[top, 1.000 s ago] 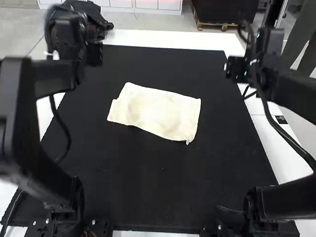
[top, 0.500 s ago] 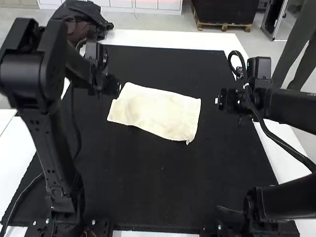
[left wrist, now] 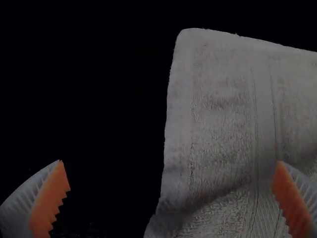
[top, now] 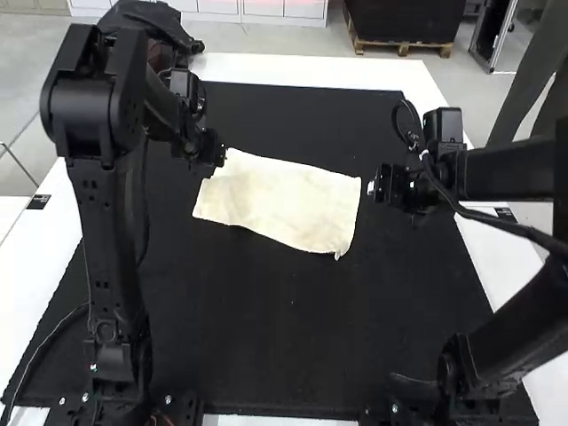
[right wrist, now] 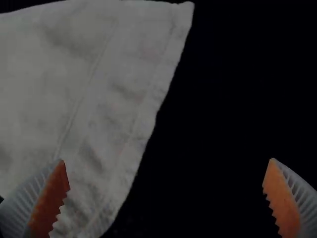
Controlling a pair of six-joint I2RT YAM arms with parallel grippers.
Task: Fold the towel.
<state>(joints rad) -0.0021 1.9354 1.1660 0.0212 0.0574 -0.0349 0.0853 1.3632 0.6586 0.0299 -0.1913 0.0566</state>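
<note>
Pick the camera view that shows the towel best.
The high view: it shows nearly the whole outline of the towel, lying flat on the black mat. The left wrist view gives a close look at one end, with a corner and woven bands; the right wrist view shows the opposite end, dimly, with its edge and a corner.

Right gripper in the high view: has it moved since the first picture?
Yes. Judged against the mat, the right gripper has gone from near its far right corner inward and lower in the view, to beside the towel.
</note>
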